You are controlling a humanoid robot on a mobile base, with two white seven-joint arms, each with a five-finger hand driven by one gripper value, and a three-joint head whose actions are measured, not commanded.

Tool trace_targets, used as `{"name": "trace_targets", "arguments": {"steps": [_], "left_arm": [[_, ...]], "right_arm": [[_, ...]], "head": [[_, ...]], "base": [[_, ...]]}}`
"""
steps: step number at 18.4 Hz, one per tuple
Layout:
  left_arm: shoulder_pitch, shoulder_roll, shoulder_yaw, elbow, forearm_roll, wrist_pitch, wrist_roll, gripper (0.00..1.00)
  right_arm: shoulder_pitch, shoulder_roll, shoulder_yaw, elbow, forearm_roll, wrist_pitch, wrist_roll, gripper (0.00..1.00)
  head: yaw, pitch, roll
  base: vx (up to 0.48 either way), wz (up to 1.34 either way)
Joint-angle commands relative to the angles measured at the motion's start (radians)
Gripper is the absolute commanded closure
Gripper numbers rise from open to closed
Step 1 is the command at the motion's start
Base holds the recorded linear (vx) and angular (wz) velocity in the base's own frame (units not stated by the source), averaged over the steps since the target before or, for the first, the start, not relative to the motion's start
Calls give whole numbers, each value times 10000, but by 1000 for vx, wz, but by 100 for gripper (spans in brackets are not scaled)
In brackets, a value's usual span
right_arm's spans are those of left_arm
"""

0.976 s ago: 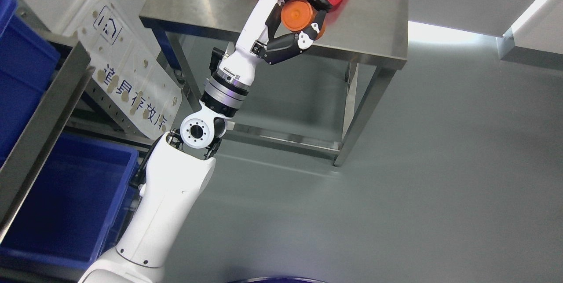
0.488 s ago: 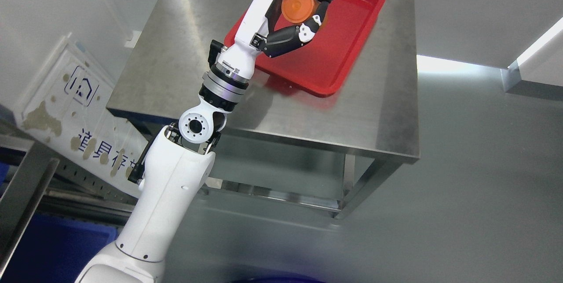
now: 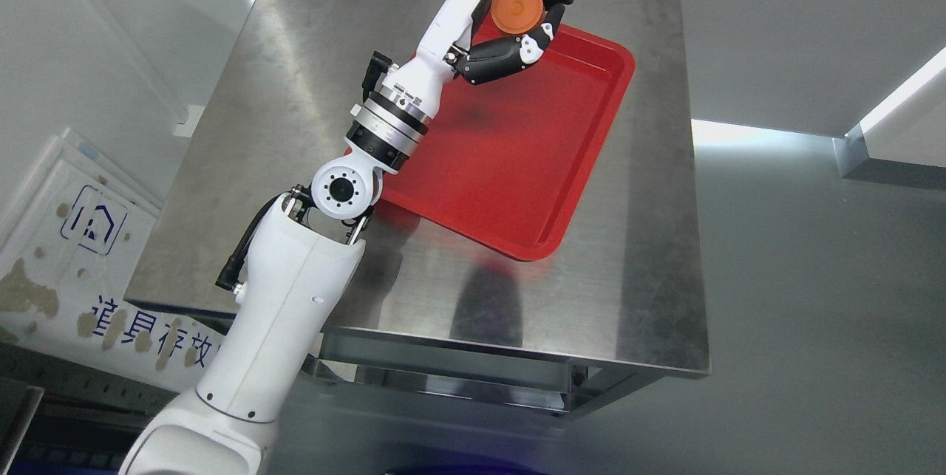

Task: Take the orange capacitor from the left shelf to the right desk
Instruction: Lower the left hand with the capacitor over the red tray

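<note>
1 orange capacitor (image 3: pixel 518 8) is in view, a round disc-faced part clasped in the curled black-and-white fingers (image 3: pixel 510 61) of the left hand (image 3: pixel 517 17), which wrap around its rim from above and below. Hand and capacitor sit above the far corner of 1 red tray (image 3: pixel 532 165), over its upper rim. That tray lies on 1 steel desk (image 3: pixel 650 238), roughly at the middle of the top and turned at an angle to the desk's edges. 1 white arm (image 3: pixel 281 312) reaches from the lower left across the desk's near-left edge and over the tray's left side. To the left of the desk, lower down, leans 1 white board (image 3: pixel 81 268) with a blue house-shaped logo and blue Chinese characters, partly worn and cut off by the arm; I cannot read them surely.
</note>
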Motion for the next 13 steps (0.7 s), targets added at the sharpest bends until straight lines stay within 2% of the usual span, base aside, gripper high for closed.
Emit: {"name": "trace_targets", "arguments": {"steps": [1,5,8,10,11,13], "left_arm": [[544,174,-722,660,-451,385,0,96],[1081,174,-508,383,-498,355,0,95],[1098,174,-385,368,-498,385,0,85],[1083,174,-400,383,-544,446,31,70],[1037,174,-370,383,-605,522,46,51],[686,174,-95,368,-605,493,31,22]], "right_arm": [[-15,-175,-108,-337,0,-5,-4,0],[-15,-175,-108,-337,0,-5,-4,0],[-15,-175,-108,-337,0,-5,-4,0],[-15,-175,-108,-337,0,-5,-4,0],[-15,-175,-108,-337,15,-5,-4,0],[-15,-175,-108,-337,0,-5,-4,0]], "head": [[0,0,0],[0,0,0],[0,0,0],[0,0,0],[0,0,0],[0,0,0]], "base": [[157,-83],[73,-18],[4,15],[-12,14],[-15,2],[-14,-14]]}}
